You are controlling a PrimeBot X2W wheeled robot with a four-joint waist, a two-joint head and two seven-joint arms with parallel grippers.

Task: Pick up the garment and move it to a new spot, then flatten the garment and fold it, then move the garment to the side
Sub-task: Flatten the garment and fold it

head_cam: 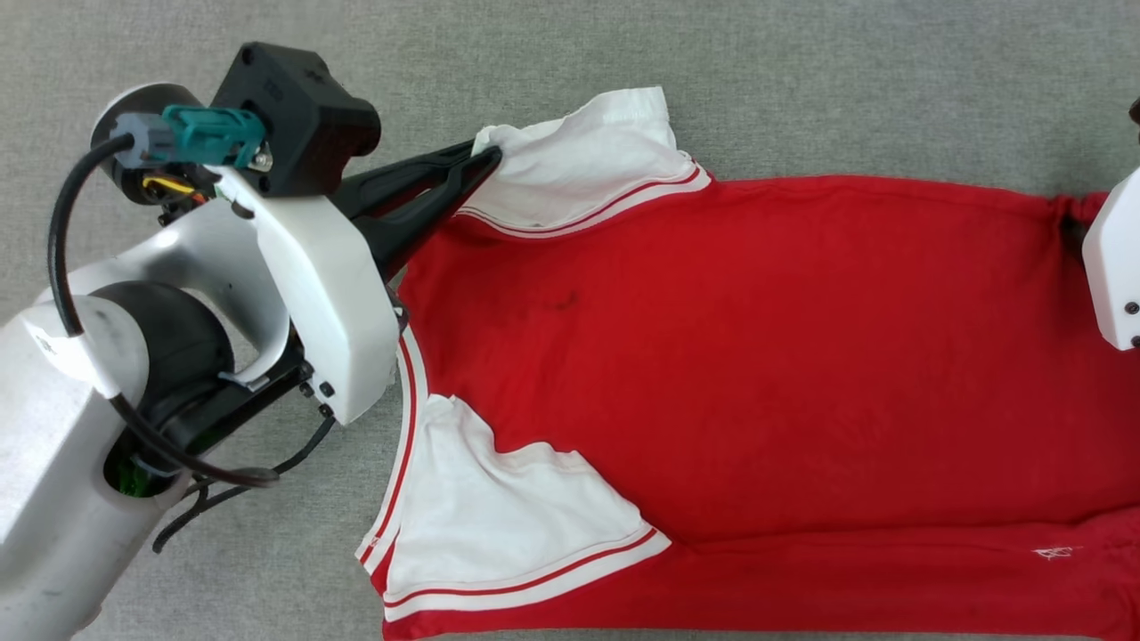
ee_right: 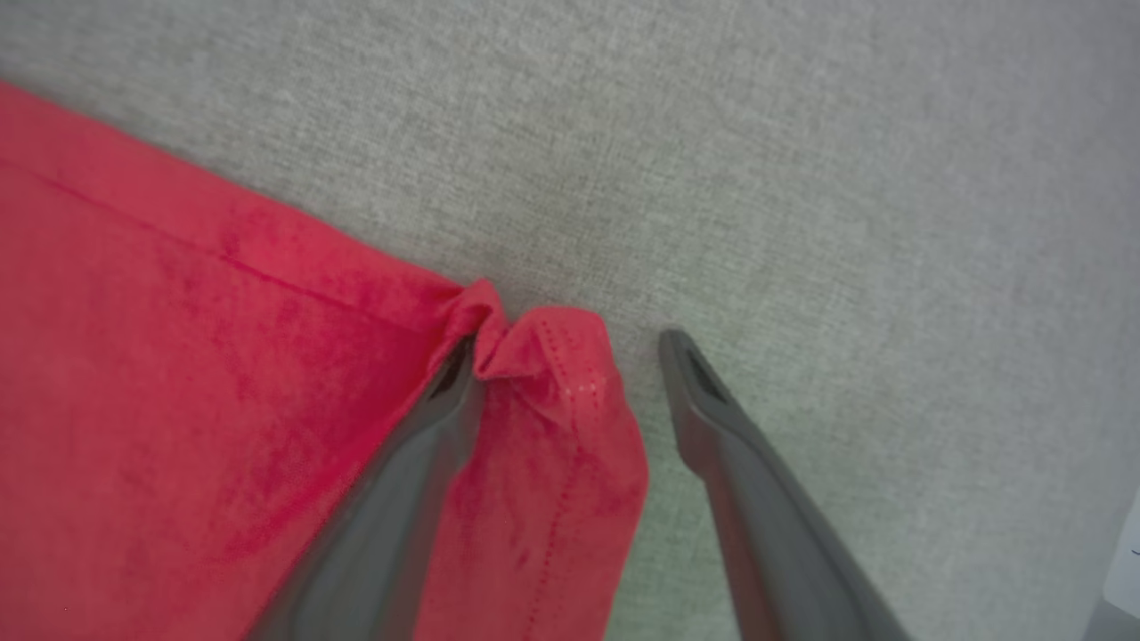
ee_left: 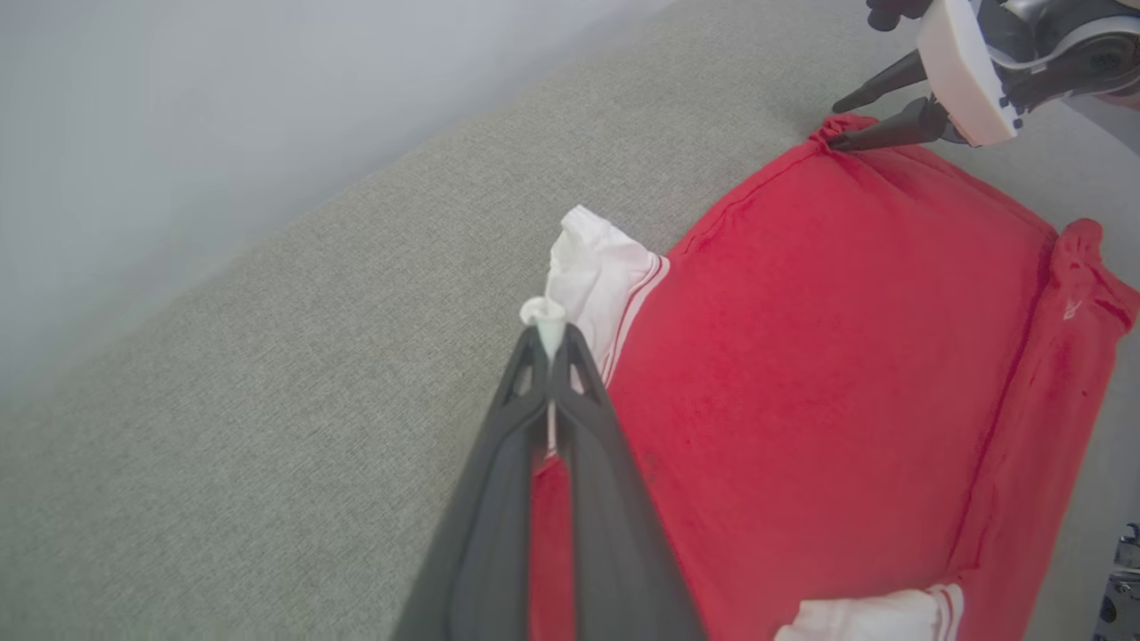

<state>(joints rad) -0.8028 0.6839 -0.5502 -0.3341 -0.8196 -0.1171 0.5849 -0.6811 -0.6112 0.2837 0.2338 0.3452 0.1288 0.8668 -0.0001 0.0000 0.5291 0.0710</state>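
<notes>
The garment (head_cam: 712, 356) lies spread nearly flat on the grey counter (head_cam: 802, 53) (I see no lettering). My left gripper (head_cam: 485, 158) is closed on the white sleeve (head_cam: 579, 169) nearer the counter's far edge. My right gripper (ee_right: 568, 343) stands open astride a hem corner. I judge flattening finished, with folding under way and moving aside not yet done.

The shirt (head_cam: 757, 356) is soft matt cloth, its red body faintly napped and its white sleeves smoother, with striped knit trim. Around the shirt, the worktop (head_cam: 802, 89) has a coarse grey weave. The left claw (ee_left: 550, 334) and right claw (ee_right: 570, 345) look like matt dark plastic. Beside the shirt's collar end, the arm shell (head_cam: 329, 294) is glossy white plastic.
</notes>
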